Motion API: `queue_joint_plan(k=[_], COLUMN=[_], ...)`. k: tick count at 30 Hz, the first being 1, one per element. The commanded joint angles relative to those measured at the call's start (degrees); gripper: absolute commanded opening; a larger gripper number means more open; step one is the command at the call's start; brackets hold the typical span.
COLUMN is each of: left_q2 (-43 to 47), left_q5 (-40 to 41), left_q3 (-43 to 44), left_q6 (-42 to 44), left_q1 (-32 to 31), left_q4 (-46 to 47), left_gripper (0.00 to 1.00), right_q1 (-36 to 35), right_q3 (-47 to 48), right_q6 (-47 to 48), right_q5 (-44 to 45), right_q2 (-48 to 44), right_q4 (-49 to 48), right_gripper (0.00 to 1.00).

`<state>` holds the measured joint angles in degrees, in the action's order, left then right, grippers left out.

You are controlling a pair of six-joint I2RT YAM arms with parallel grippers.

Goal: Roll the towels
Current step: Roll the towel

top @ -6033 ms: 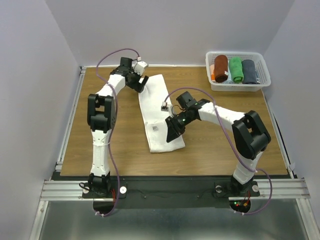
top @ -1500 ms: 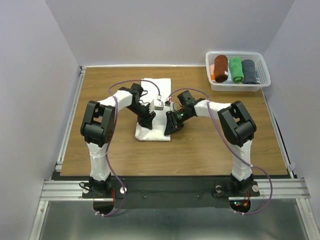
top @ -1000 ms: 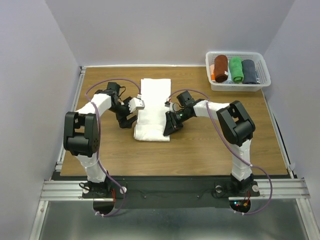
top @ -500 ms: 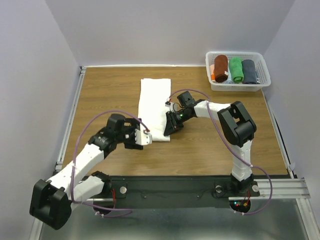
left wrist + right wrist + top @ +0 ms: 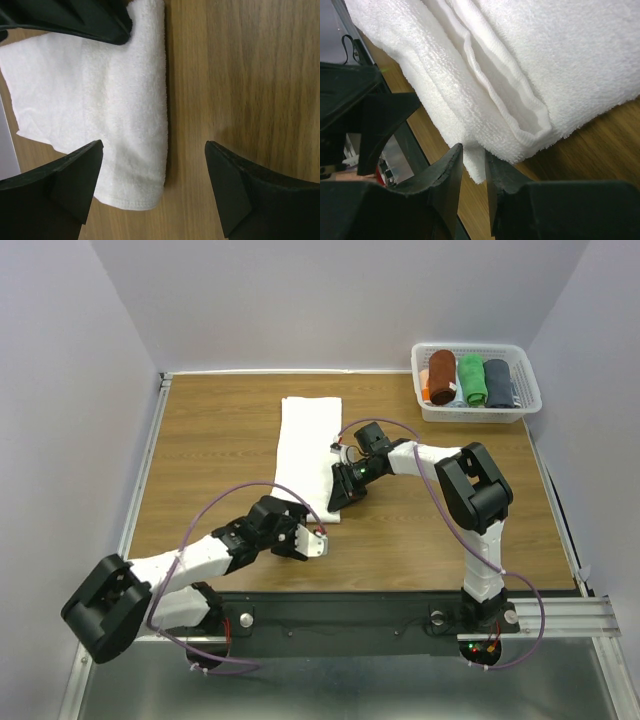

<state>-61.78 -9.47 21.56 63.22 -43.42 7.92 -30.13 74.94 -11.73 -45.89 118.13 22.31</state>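
Folding looks finished on the white towel (image 5: 308, 445), which seconds ago lay long and slanted across the table (image 5: 215, 455) and now lies as a shorter, doubled strip running straight away from the arms. Left claw (image 5: 308, 540), busy at the strip's far end six seconds back, has swung round to the near end and hangs there with jaws spread wide. Its wrist camera shows the towel's near corner just ahead, closer to one finger than the other. Right claw (image 5: 338, 495) has not budged for over a second, jaws drawn close on the bottom layer at the strip's right edge. By that evidence, rolling starts next from the near end, with the right claw steadying the cloth. The slate blue-grey towel (image 5: 497, 382) sits already rolled in the white basket (image 5: 478, 412), well beyond the right claw, beside a green towel (image 5: 471, 378) and a rust-brown towel (image 5: 440, 375). From overhead the right claw's tips show against the white towel, the left claw covers the strip's near hem, and something pale blue beneath the basket's rolls cannot be identified.
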Motion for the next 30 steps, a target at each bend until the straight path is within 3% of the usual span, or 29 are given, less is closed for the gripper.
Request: queue_joint_plan(k=[1,10,13,14,17,20,21,25,28,29,30], left_q2=[-7.1,-19.43,-19.87,-20.05,-20.4,-21.45,-21.89,-25.49,-30.32,-32.68,-33.92], left_q5=[4.9,8.95,10.97,10.71,6.95,-1.31,-5.25,-15.54,-22.41,-23.82,-25.31], left_q3=[-2.31,-0.03,1.37,2.07,6.37,12.52,15.5,22.1,29.47,30.81,32.04], left_q6=[3.48,5.25,5.6,5.68,3.93,2.08,0.43,-1.25,-1.87,-1.96,-2.22], left_q1=[-0.44,-0.44,-0.53,-0.44,-0.35,1.13,1.67,4.04,4.75,4.83,5.01], left_q4=[11.75,20.02,18.28,16.53,6.44,-7.62,-13.31,-27.21,-36.55,-38.66,-40.51], left_gripper=[0.87,0.72,0.56,0.46,0.28,0.21,0.15,0.06,0.02,0.01,0.01], right_q1=[-0.28,-0.28,-0.19,-0.11,-0.11,0.77,1.04,4.02,7.01,8.32,8.94], right_q3=[-0.49,-0.76,-0.58,-0.67,-0.76,-1.46,-2.07,-3.39,-4.53,-4.97,-5.32], right_q6=[3.02,3.55,3.46,3.46,3.73,4.6,5.3,7.24,8.73,9.43,9.96], right_q5=[5.46,5.55,5.2,5.11,3.88,0.89,0.37,-1.82,-3.24,-3.5,-3.51], right_q2=[1.84,1.84,1.93,1.93,1.23,-0.69,-2.36,-7.71,-12.73,-14.4,-15.98], right_q4=[0.9,0.9,0.99,0.99,0.99,0.81,0.81,0.9,0.99,1.07,1.07], right_gripper=[0.31,0.31,0.29,0.29,0.27,0.3,0.31,0.39,0.52,0.65,0.7])
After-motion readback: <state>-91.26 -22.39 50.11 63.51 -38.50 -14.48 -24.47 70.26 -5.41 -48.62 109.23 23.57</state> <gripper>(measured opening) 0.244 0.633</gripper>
